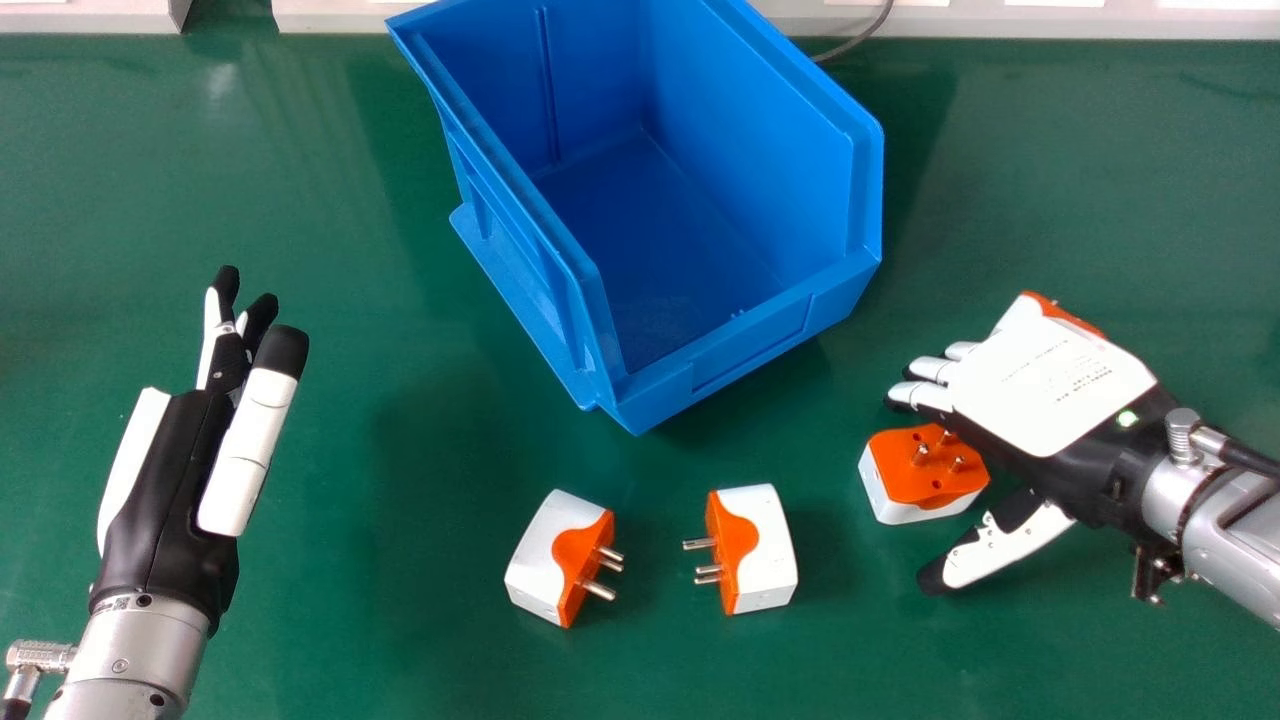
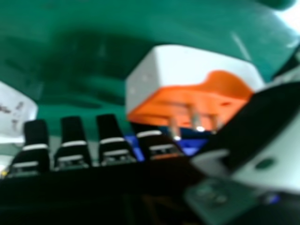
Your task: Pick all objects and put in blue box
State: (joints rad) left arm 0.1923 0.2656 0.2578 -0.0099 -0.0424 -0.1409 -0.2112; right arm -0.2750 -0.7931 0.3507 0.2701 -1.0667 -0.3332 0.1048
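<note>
A plug adapter (image 1: 900, 490), white with an orange face, is seen on the green counter (image 1: 350, 620), at the right of the head view, pins turned up. It is placed between the fingers and the spread thumb of the right hand (image 1: 1040, 390), whose fingers are open and extended; whether the adapter is touched cannot be told. Just beyond that hand, an orange-and-white object (image 1: 1065, 312) is partly hidden by it.

Left of the first adapter, a second adapter (image 1: 768, 550) is laid on the counter with its pins aimed left. Farther left, a third adapter (image 1: 540, 550) is set with its pins aimed right, so that the two are faced toward each other, apart.

Behind these, a blue box (image 1: 750, 330) is stood upright at the top centre. The left hand (image 1: 165, 480) is held at the left side, fingers open and straight, well apart from the adapters.
</note>
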